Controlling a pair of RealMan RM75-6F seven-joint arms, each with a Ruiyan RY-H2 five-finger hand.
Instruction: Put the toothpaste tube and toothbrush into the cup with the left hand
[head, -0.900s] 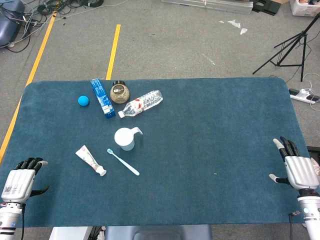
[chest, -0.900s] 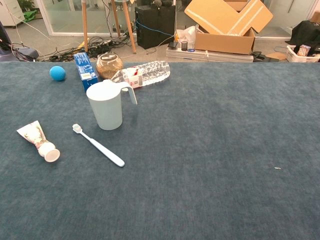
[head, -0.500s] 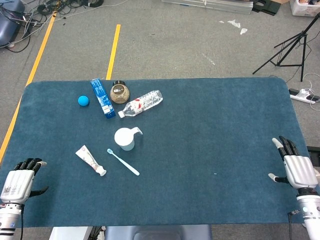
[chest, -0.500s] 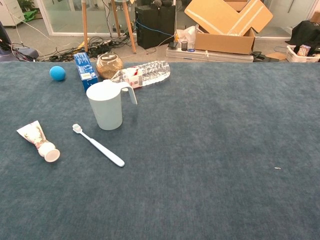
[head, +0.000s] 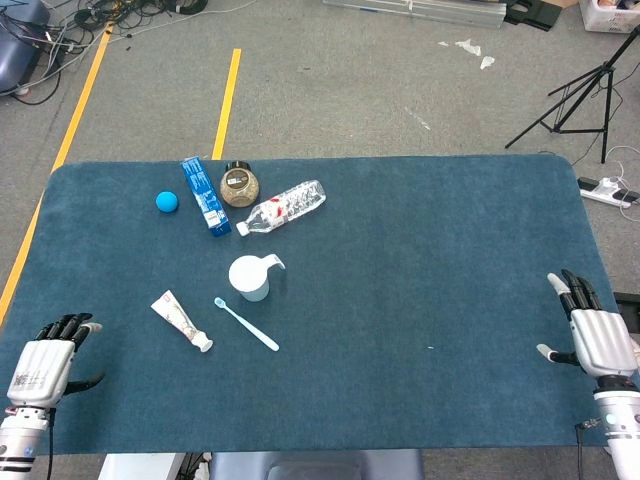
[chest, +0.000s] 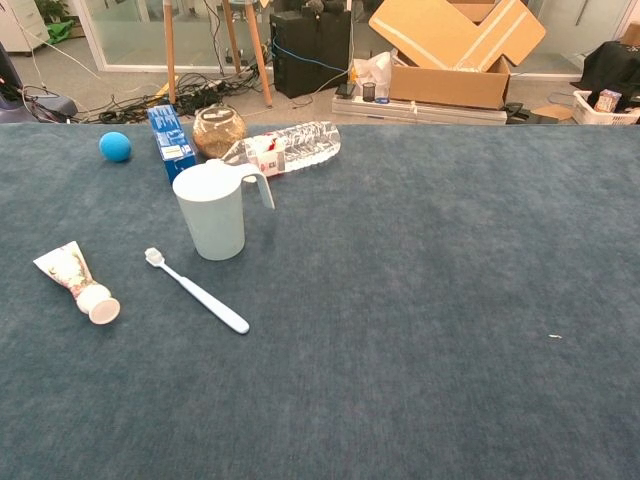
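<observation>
A pale blue cup (head: 249, 278) (chest: 213, 211) with a handle stands upright on the blue table. Left of it lies the white toothpaste tube (head: 181, 320) (chest: 76, 281), cap toward the front. The white toothbrush (head: 247, 324) (chest: 197, 291) lies flat between the tube and the cup, bristles at its far end. My left hand (head: 45, 364) hovers over the table's front left corner, fingers apart and holding nothing, well short of the tube. My right hand (head: 594, 335) hovers at the right edge, open and empty. The chest view shows neither hand.
Behind the cup lie a clear water bottle (head: 283, 207) (chest: 284, 146) on its side, a brown jar (head: 239, 185) (chest: 219, 130), a blue box (head: 205, 195) (chest: 171, 140) and a blue ball (head: 167, 201) (chest: 115, 146). A tripod (head: 580, 95) stands on the floor beyond the right end.
My left hand has moved slightly to the right. My right hand has barely shifted. The objects have not moved.
</observation>
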